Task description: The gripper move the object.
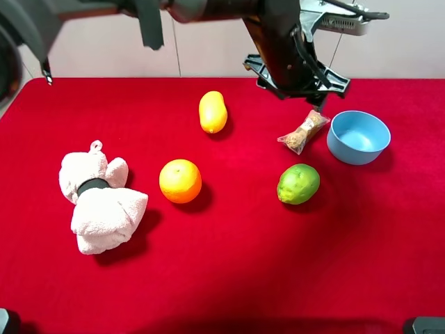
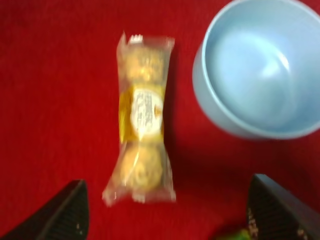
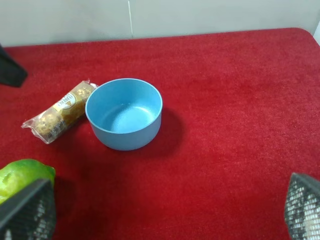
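The object (image 1: pixel 304 131): a clear snack packet with yellow-brown contents, lying flat on the red table (image 1: pixel 243 271), right of centre in the high view.

Largest first. I see the red cloth covering the whole table. The left arm (image 1: pixel 278 35) reaches in from the top left and crosses the middle, so the left gripper (image 2: pixel 172 212) hangs over the packet. In its wrist view the two black fingertips (image 2: pixel 65 212) stand wide apart, one to each side of the packet's near end, holding nothing. The right gripper (image 3: pixel 165 212) is likewise spread, with its tips at the two lower corners of its view and nothing between them.

A pale plush towel bundle (image 1: pixel 101 202) sits at far left. The blue bowl (image 1: pixel 356 156) stands upright just beside the packet, on its right. An orange (image 1: pixel 180 181) lies near the middle, a yellow oval fruit (image 1: pixel 213 111) behind it, and a green lime (image 1: pixel 298 184) in front of the packet. I note that the packet lies aslant, its far end toward the bowl, with its crimped ends intact.
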{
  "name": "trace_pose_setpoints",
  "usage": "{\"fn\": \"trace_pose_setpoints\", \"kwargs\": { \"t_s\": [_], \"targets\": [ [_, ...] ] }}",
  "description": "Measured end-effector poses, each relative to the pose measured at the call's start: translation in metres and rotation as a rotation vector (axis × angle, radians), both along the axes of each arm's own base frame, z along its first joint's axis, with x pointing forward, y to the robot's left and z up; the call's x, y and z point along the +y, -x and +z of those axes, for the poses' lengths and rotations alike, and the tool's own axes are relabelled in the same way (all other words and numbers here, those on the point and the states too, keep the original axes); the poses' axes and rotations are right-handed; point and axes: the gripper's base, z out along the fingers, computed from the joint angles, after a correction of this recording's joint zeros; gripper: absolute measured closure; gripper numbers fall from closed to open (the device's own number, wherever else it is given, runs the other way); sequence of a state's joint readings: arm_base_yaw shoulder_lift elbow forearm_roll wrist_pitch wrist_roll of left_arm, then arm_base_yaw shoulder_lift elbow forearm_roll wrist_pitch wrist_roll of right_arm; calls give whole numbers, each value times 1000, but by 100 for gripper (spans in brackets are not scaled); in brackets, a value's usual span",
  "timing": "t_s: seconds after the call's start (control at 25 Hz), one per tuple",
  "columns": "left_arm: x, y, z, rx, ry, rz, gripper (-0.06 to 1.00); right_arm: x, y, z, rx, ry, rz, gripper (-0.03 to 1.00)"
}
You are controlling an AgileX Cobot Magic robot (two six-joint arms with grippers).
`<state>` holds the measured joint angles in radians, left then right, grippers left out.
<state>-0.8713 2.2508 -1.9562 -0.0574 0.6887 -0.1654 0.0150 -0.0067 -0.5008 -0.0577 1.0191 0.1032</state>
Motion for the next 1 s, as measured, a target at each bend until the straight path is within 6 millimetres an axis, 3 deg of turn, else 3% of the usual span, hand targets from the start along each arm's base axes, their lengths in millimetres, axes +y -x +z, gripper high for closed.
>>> {"fn": "trace_pose_setpoints", "kwargs": {
  "t_s": [0.52,0.76,1.0],
  "targets": [
    [29,25,54,89,-121,-32,27,0,0,0,0,0,0,27],
    [49,36,78,105,-226,-42,19,0,0,0,1,0,0,27],
    [66,45,109,47,-257,-54,4,0,0,0,1,0,0,27]
  ]
}}
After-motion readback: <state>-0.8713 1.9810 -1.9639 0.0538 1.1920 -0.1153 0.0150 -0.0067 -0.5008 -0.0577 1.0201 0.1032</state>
